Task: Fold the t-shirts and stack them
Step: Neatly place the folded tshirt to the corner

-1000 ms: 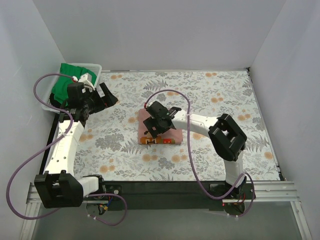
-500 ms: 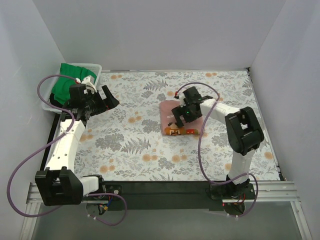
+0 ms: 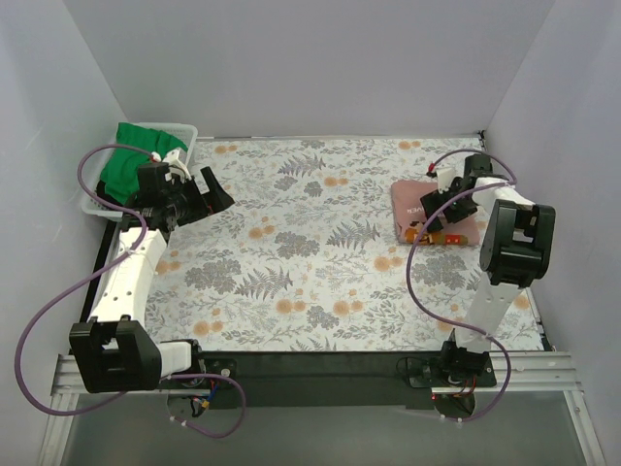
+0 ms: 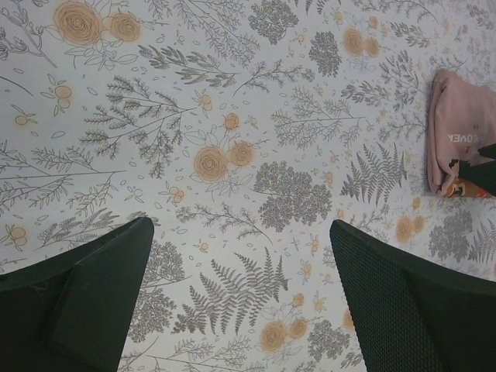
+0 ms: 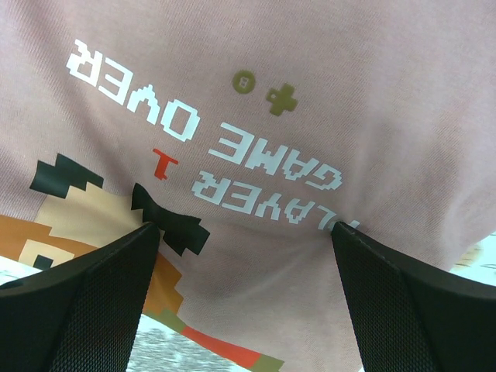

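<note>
Hovering over the folded pink shirt by the right edge

The right claw (image 5: pixel 244 232) sits directly over the salmon-pink t-shirt (image 3: pixel 408 198) with its two fingers spread wide and nothing pinched between them. Whether the fingertips touch the fabric cannot be told. The shirt lies folded into a compact rectangle on the floral cloth (image 3: pixel 320 262) that covers the tabletop (image 3: pixel 291 361). It is close to the right edge and nearer the far right corner than the near one. Its print (image 5: pixel 209 147) faces up: white blocky letters reading "GAME OVER" and "PLAYER 1", with a pixel-style figure in orange, black and cream at the near end of the fold.

The left claw (image 4: pixel 240 232) hangs above the floral cloth near the left edge, also spread wide and empty, well apart from the pink shirt. In its own wrist view the pink shirt shows at the far right.

The green t-shirt (image 3: pixel 128 167) lies bunched and unfolded in the white basket (image 3: pixel 186 130) at the far left corner, just beyond the left claw.
</note>
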Controlling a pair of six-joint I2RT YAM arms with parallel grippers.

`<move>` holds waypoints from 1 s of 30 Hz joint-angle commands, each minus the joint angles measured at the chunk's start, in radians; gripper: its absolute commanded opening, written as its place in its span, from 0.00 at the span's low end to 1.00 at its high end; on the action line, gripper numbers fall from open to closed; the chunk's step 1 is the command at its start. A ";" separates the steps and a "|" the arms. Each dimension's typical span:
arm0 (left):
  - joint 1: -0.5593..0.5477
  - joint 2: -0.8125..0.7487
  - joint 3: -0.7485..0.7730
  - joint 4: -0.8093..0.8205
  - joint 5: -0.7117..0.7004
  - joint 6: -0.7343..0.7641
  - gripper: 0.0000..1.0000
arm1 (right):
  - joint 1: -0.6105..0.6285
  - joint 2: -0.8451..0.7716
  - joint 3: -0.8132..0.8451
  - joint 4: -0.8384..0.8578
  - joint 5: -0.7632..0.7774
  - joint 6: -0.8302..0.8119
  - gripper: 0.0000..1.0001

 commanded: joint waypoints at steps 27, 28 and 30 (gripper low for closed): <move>0.007 -0.035 0.020 -0.010 0.005 0.002 0.98 | 0.014 -0.274 -0.140 -0.250 0.141 0.346 0.98; 0.007 -0.037 0.011 -0.010 -0.009 0.005 0.98 | 0.027 -0.256 -0.148 -0.241 0.142 0.360 0.98; 0.007 -0.048 0.001 -0.008 -0.015 0.013 0.98 | 0.043 -0.239 -0.158 -0.229 0.141 0.386 0.98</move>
